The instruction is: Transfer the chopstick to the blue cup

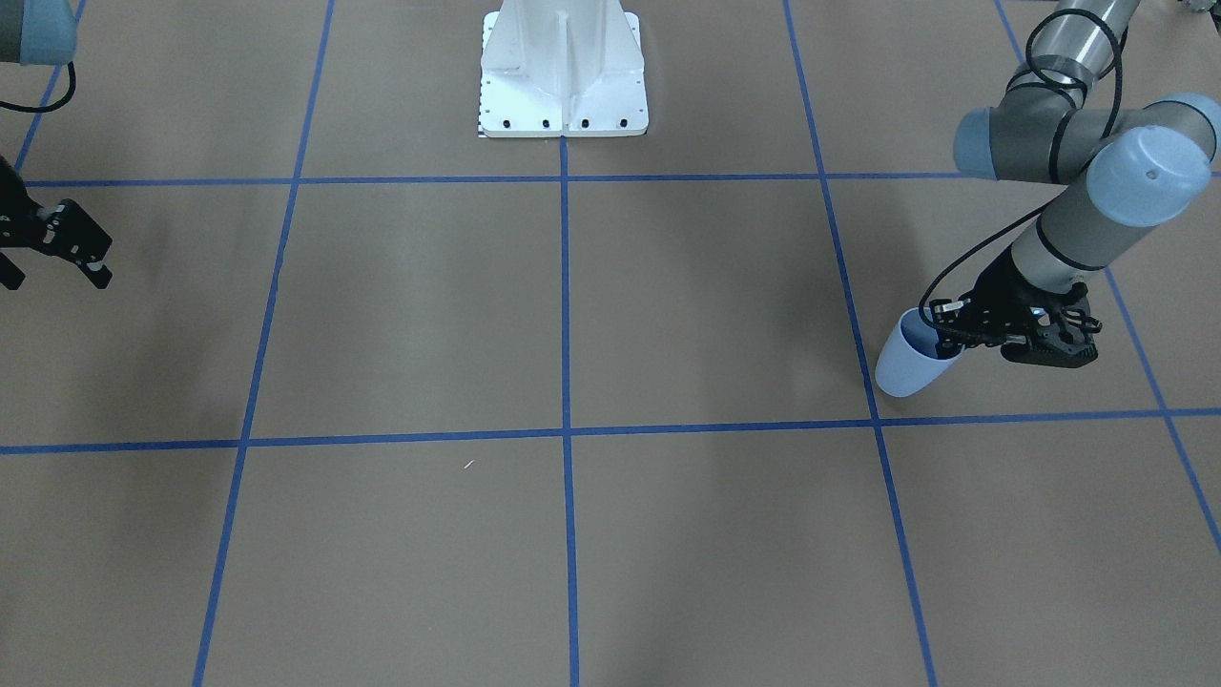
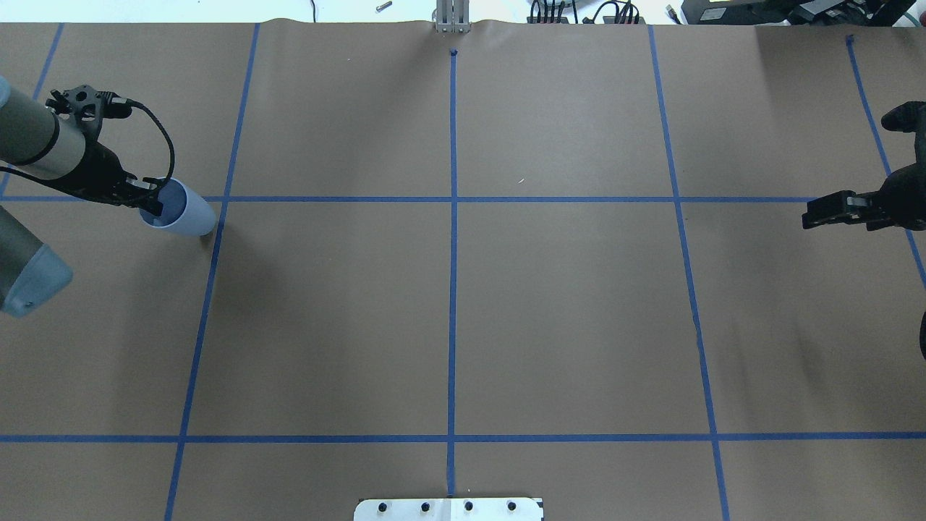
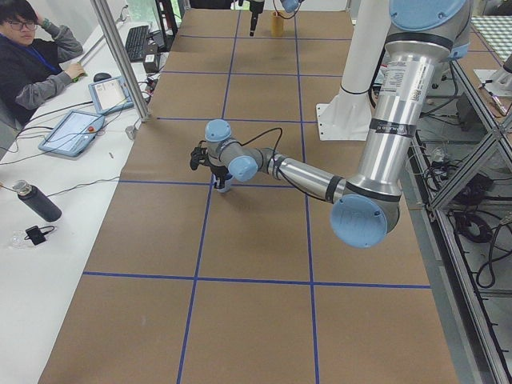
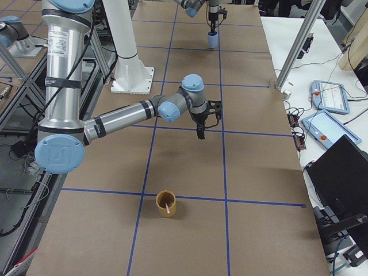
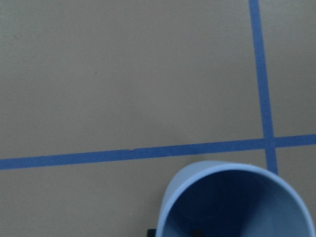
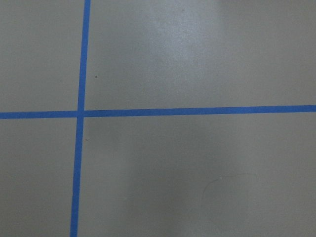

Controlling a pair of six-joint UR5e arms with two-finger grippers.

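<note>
The left arm [image 2: 36,141] reaches out low and nearly level, its gripper [image 2: 147,202] pointing down at the desk [image 2: 463,304]. Its jaws are almost shut. The right arm [image 4: 118,122] stretches outward, and its gripper [image 1: 55,277] hangs downward with fingers spread apart.

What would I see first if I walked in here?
Probably the blue cup far over on the robot's left side, with the left gripper right at its rim. Next, the brown cup with a chopstick standing in it, nearest the camera in the exterior right view.
</note>
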